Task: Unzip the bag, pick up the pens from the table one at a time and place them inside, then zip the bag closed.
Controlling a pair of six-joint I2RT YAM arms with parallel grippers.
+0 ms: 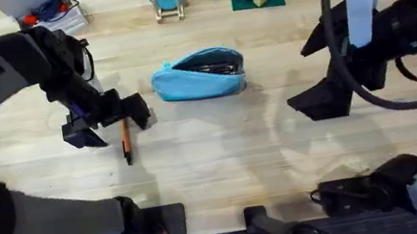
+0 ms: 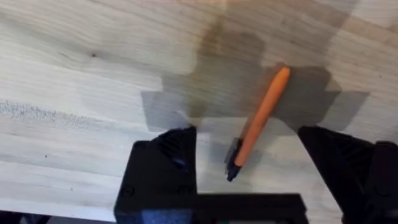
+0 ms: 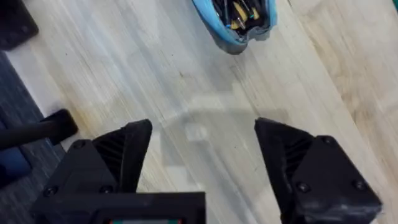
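The light blue bag [image 1: 199,75] is seen unzipped mid-bench; the orange pen [image 2: 260,119] is straddled by the released left jaws [image 2: 245,155]; right jaws [image 3: 202,155] are spread

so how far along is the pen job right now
Not done yet, by the look of it: the bag lies unzipped on the table, with items visible inside, though whether the dark pen is among them is unclear. In hand: the left end effector is open, straddling the orange pen lying on the wood, not gripped yet. Left: lift that pen, drop it in, zip the bag. The right end effector hangs open near the bag.
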